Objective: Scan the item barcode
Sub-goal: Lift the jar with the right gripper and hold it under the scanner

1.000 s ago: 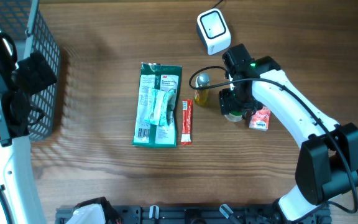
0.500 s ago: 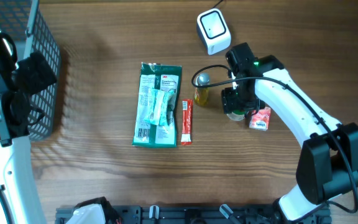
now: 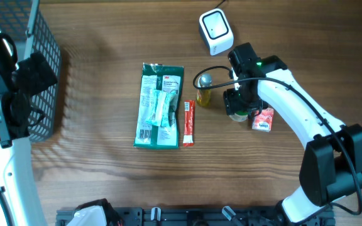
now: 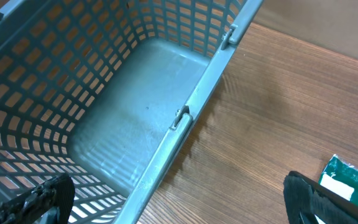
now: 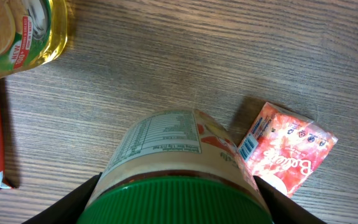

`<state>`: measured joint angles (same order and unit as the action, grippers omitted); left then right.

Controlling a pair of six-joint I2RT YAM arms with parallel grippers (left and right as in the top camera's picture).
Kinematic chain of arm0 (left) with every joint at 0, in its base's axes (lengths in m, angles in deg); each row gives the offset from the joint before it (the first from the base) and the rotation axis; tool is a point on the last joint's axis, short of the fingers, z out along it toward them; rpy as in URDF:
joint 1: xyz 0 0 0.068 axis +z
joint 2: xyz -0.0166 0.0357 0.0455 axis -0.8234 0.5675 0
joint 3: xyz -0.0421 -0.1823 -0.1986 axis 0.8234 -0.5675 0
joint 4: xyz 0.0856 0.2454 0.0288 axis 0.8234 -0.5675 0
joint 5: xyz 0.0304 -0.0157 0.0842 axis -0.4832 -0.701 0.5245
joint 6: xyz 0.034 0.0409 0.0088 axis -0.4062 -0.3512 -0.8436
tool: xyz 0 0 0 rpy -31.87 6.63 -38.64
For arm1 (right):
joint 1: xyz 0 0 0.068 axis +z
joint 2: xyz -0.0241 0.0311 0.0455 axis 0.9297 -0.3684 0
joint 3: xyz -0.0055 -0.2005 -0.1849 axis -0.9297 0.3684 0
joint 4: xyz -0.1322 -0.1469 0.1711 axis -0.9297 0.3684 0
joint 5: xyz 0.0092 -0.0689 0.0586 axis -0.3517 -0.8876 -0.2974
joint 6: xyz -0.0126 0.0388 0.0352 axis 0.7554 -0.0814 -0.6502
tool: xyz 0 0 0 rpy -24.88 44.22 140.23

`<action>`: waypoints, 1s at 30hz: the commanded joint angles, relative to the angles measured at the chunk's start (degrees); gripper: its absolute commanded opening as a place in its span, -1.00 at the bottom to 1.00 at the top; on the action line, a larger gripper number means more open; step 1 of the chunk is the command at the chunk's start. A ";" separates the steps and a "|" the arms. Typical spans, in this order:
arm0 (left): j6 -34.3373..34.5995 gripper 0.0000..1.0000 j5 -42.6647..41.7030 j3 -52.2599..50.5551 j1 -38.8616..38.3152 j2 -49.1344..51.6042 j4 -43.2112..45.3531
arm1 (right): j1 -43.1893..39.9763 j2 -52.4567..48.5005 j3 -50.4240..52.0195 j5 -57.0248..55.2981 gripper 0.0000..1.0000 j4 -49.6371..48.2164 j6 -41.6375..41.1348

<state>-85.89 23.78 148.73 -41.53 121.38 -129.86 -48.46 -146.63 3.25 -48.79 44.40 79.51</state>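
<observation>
- Right hand (image 5: 176, 202) clenched on the green-lidded jar (image 5: 166, 146), a finger at each side of the lid.
- Pink sachet (image 5: 288, 149) just right of that hand; yellow bottle (image 5: 17, 31) ahead-left.
- Left hand (image 4: 176, 202) released, above basket (image 4: 191, 112).

obstacles: yellow jar (image 5: 17, 31) near, red sachet (image 5: 291, 152) just beside green-lid jar (image 5: 173, 155) | free: bare table (image 5: 185, 56) between
</observation>
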 commanded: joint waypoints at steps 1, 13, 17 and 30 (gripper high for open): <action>-0.68 1.00 -0.11 0.15 0.22 0.17 0.17 | -0.13 -0.26 -1.86 0.26 -0.53 -0.13 0.79; -0.68 1.00 -0.11 0.15 0.22 0.17 0.17 | -0.57 -0.24 -4.22 0.33 -0.73 -0.09 -1.90; -0.68 1.00 -0.11 0.15 0.22 0.17 0.17 | -2.60 -0.24 -18.82 3.61 -0.63 6.36 -1.36; -0.68 1.00 -0.11 0.15 0.22 0.17 0.17 | -3.41 -8.22 -28.33 3.85 -0.90 -27.02 2.71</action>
<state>-85.89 23.78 148.73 -41.53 121.38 -129.82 -51.83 -149.75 -25.27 -44.79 23.36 80.80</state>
